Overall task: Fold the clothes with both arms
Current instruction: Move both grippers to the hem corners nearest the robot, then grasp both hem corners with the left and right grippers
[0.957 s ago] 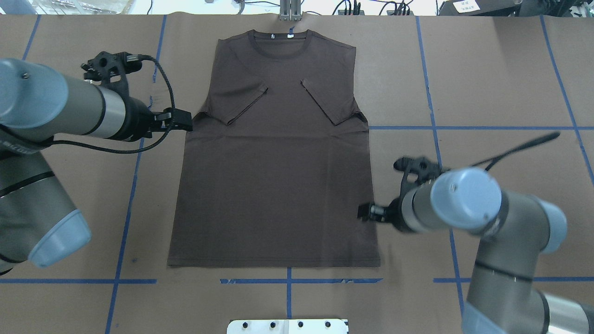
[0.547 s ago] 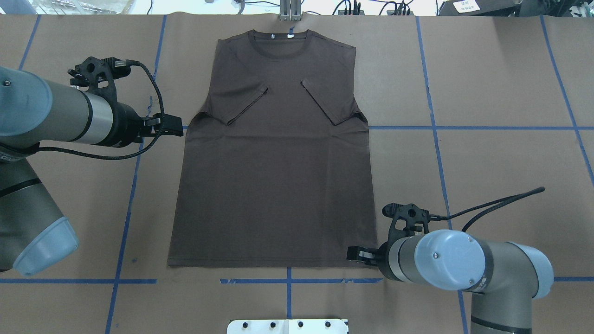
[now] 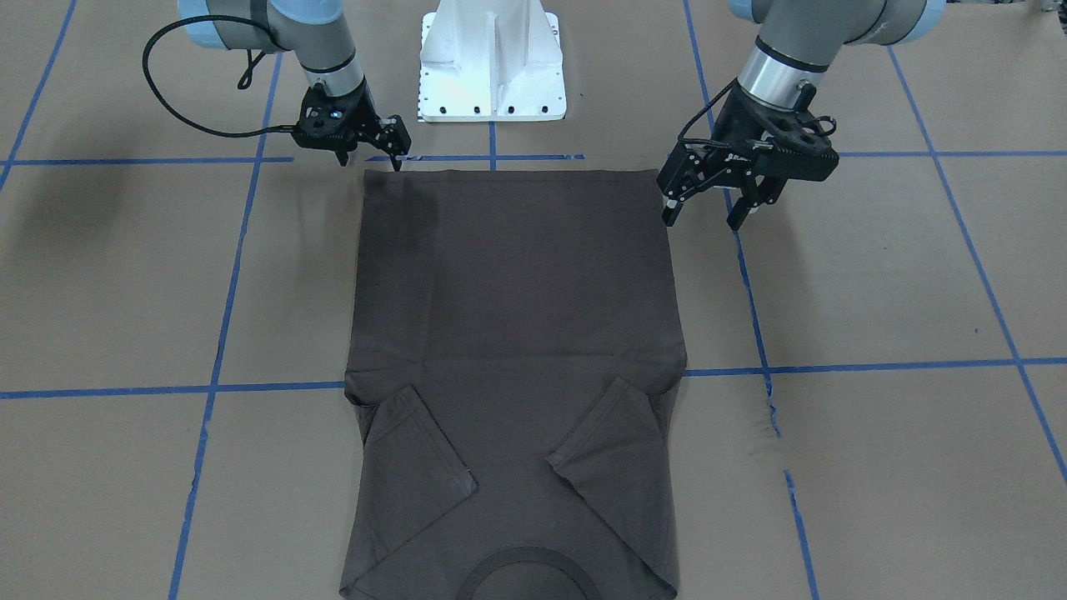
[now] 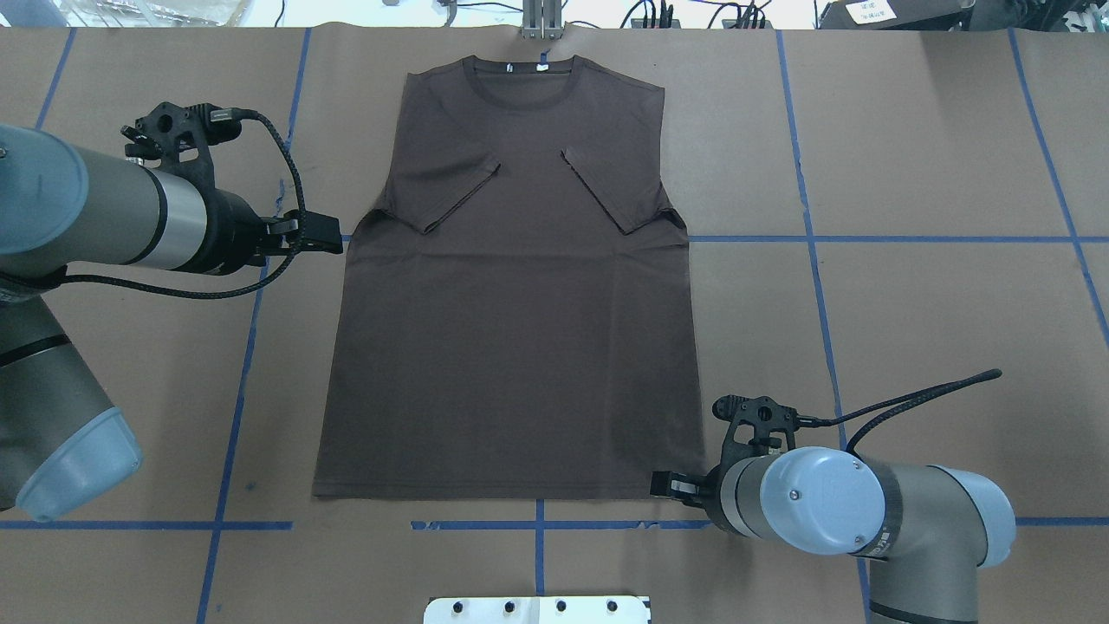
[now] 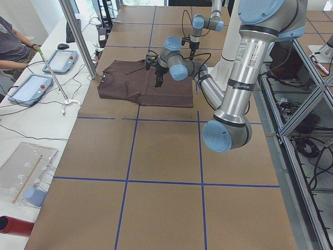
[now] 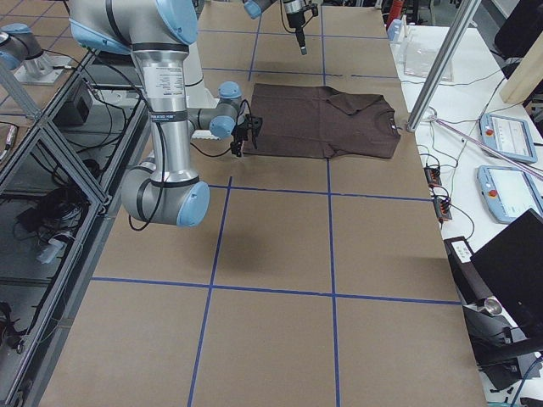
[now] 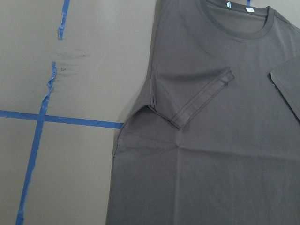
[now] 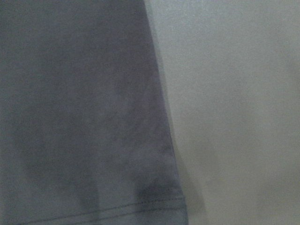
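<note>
A dark grey-brown short-sleeved T-shirt of thin knit is laid flat on the brown paper-covered table. Both sleeves are folded in over the chest, and the long axis runs from the hem at the robot's side to the ribbed collar at the far side. The black two-finger right gripper is set low at the hem's right corner, its fingers parted and nothing held; that corner lies just beyond the fingertips, towards the collar. The black two-finger left gripper, spread wide and empty, is held high beside the shirt's left edge at sleeve level, well apart from its own hem corner. The right arm is therefore judged nearer a grasp. The finger spread is shown by the front-facing view, and the stitched hem corner is seen close only through the right wrist camera.
</note>
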